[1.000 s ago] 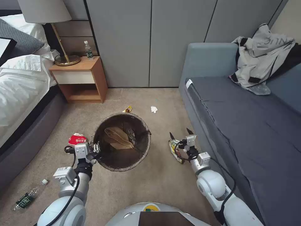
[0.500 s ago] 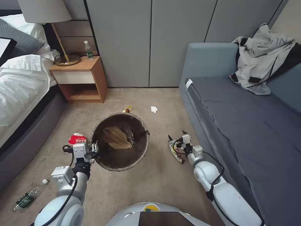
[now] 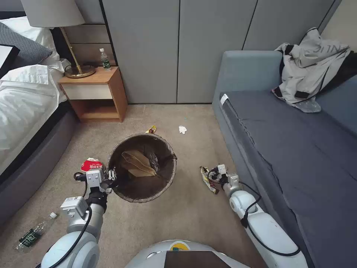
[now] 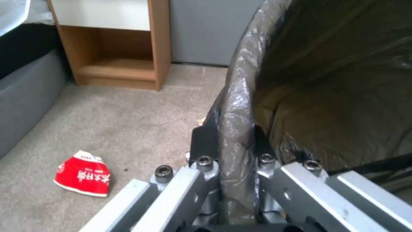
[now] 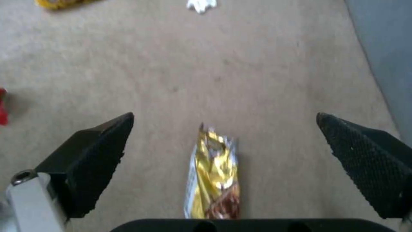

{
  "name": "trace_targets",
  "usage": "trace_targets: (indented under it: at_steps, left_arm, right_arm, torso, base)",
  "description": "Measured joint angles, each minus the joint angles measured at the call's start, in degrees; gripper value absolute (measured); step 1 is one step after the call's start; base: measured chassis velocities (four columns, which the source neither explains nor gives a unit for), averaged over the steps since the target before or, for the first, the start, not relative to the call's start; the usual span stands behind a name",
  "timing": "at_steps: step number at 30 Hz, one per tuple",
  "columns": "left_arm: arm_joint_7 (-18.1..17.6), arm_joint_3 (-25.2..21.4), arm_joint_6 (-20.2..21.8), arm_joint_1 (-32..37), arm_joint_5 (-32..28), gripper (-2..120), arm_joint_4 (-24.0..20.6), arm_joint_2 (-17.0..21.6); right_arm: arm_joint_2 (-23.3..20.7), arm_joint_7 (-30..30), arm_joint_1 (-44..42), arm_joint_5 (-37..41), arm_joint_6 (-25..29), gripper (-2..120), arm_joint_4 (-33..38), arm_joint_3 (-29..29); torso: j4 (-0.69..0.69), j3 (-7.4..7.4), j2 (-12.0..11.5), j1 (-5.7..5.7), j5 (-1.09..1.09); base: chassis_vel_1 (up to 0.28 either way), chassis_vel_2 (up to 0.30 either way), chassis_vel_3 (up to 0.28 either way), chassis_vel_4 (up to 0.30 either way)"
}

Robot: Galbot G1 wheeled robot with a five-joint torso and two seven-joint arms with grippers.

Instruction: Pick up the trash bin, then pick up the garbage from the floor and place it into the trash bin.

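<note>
Left claw (image 3: 111, 175) clamped on near rim of trash bin (image 3: 141, 167), one finger inside and one outside the brown bag folded over the rim (image 4: 238, 106); bin held over carpet (image 3: 186, 208), mouth upward, tan folded paper (image 3: 138, 163) lying inside. Crushed red-and-white paper cup (image 3: 91, 164) on floor just beside left claw, on the side toward the bed (image 3: 26, 111). Right claw (image 5: 223, 161) low over carpet close to sofa (image 3: 282, 149), fingers (image 5: 365, 161) spread wide apart, gold snack wrapper (image 5: 213, 175) lying flat between them, untouched. Farther off: yellow wrapper (image 3: 151, 129) and white tissue scrap (image 3: 182, 129) beyond bin; green-labelled clear bottle (image 3: 33, 232) on floor beside left arm.
</note>
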Motion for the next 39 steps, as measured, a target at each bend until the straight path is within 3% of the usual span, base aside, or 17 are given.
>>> trace_targets:
  at_steps: [39]
  left_arm:
    - [0.21,1.11,-0.31,-0.47,0.13,2,1.04,0.22]
  right_arm:
    - [5.10,-0.40,3.51,-4.98,1.59,100,-14.81,-1.15]
  torso:
    - [0.00,0.00,0.00,0.00,-0.01]
  base:
    - [0.000,0.000,0.000,0.000]
